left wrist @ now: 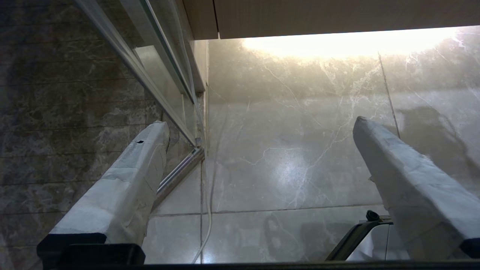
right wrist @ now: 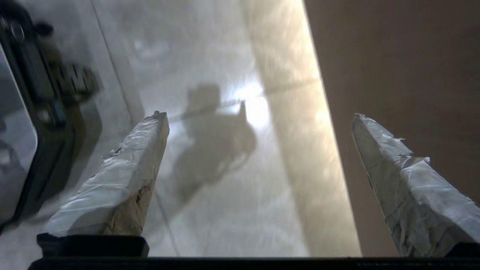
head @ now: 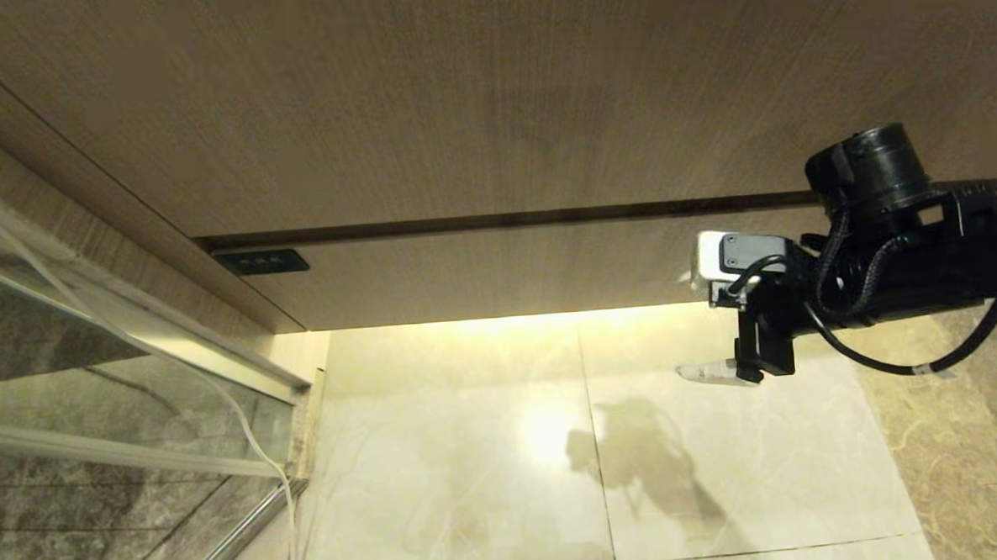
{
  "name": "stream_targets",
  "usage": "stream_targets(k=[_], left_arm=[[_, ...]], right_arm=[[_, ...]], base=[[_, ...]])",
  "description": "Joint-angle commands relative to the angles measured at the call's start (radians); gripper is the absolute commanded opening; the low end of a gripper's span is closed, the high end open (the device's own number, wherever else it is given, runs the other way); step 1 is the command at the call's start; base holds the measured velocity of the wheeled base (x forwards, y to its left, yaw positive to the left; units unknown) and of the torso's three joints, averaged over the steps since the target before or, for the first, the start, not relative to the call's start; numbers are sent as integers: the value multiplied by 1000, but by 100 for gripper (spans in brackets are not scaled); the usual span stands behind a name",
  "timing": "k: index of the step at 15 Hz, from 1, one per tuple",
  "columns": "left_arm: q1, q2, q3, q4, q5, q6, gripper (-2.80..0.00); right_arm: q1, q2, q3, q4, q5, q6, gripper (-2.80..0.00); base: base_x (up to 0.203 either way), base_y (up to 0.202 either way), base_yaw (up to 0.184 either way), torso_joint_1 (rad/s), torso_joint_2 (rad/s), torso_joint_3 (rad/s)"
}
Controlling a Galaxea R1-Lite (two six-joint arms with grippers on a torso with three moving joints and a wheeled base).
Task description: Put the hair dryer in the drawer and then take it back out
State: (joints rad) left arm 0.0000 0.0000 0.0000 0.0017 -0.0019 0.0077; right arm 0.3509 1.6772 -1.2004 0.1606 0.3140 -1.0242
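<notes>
below the drawer (head: 515, 271), near its right end: right gripper (head: 712, 351) empty, jaws apart, over pale floor (head: 472, 449). drawer shut. hair dryer nowhere in view. likely light, smooth, slippery; best taken round the barrel. left gripper (left wrist: 258, 150) likewise spread, parked.

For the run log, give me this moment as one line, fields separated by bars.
drawer: shut | hair dryer: not in view | right claw: open, empty, beside drawer front above floor | left claw: open, empty
</notes>
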Motion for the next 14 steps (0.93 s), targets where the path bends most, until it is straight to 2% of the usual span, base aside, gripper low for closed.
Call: stream_targets(k=[1,4,6,7,11,14], left_arm=[[0,0,0,0,0,1,0],[0,0,0,0,-1,0,0],[0,0,0,0,-1,0,0],[0,0,0,0,0,1,0],[0,0,0,0,0,0,0],[0,0,0,0,0,0,0]], right_arm=[[-2,-18,23,-38,65,5,0],[-3,-23,85,-114,136,114,0],[-3,-26,120,-143,151,219,0],[-3,-27,129,-140,146,236,0],[-14,-37,147,-220,161,227,0],[-5,16,136,-273,279,214,0]], base=[[0,0,0,0,0,0],[0,0,0,0,0,0],[0,0,0,0,0,0],[0,0,0,0,0,0],[0,0,0,0,0,0],[0,0,0,0,0,0]])
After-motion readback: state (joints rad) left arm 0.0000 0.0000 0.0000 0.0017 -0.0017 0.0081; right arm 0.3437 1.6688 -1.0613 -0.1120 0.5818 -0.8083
